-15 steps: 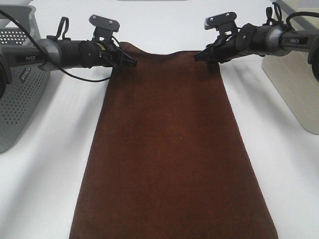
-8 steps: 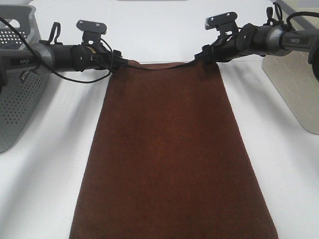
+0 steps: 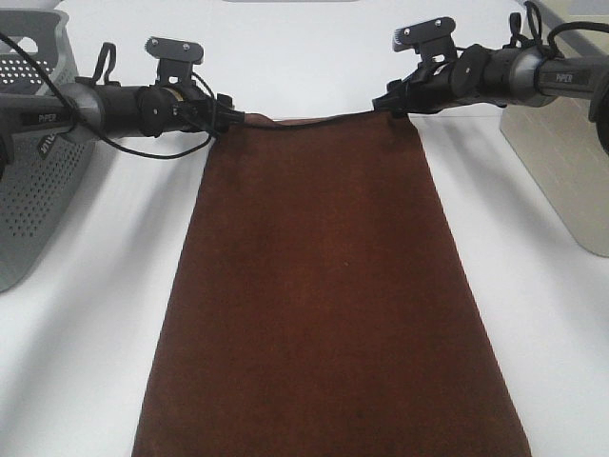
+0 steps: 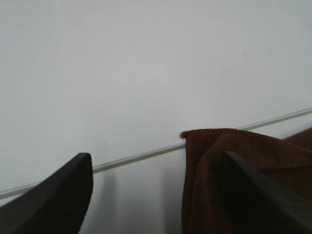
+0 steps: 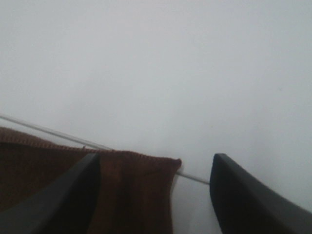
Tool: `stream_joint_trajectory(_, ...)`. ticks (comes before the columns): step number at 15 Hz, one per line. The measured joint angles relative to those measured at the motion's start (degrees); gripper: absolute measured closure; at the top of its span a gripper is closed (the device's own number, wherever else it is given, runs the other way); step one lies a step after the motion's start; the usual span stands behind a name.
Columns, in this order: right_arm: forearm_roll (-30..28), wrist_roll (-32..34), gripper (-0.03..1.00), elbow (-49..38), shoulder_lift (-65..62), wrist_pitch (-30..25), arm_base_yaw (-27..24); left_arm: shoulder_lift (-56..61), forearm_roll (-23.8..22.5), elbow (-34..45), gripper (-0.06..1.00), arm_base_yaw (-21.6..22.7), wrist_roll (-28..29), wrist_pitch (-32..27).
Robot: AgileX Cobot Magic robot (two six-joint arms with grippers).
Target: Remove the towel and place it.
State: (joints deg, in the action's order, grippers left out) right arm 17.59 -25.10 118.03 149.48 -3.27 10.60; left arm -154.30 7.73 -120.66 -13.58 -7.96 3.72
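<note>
Here the towel lies spread flat along the white table, beside the grey basket, while the left gripper and right gripper sit at its two far corners, each with fingers apart, gripping nothing.

plain dark brown towel on a white table; grey basket patterned with small perforations; beige container; black arms with silver-grey segments bearing white lettering.
</note>
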Motion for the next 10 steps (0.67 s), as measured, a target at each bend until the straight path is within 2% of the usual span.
stream_joint_trajectory(3, 0.8, 1.4, 0.33, 0.0, -1.7, -9.5, 0.0, -0.4, -0.3, 0.0, 0.28, 0.0, 0.0, -3.7)
stream_joint_trajectory(6, 1.0, 1.5, 0.33, 0.1, -4.1, -16.4, 0.0, -2.2, -0.6, 0.0, 0.28, 0.0, 0.0, -0.3)
stream_joint_trajectory(10, 1.0, 1.5, 0.33, 0.0, -4.0, -18.8, 0.0, -3.4, -0.6, 0.0, 0.28, -0.5, 0.2, 3.9)
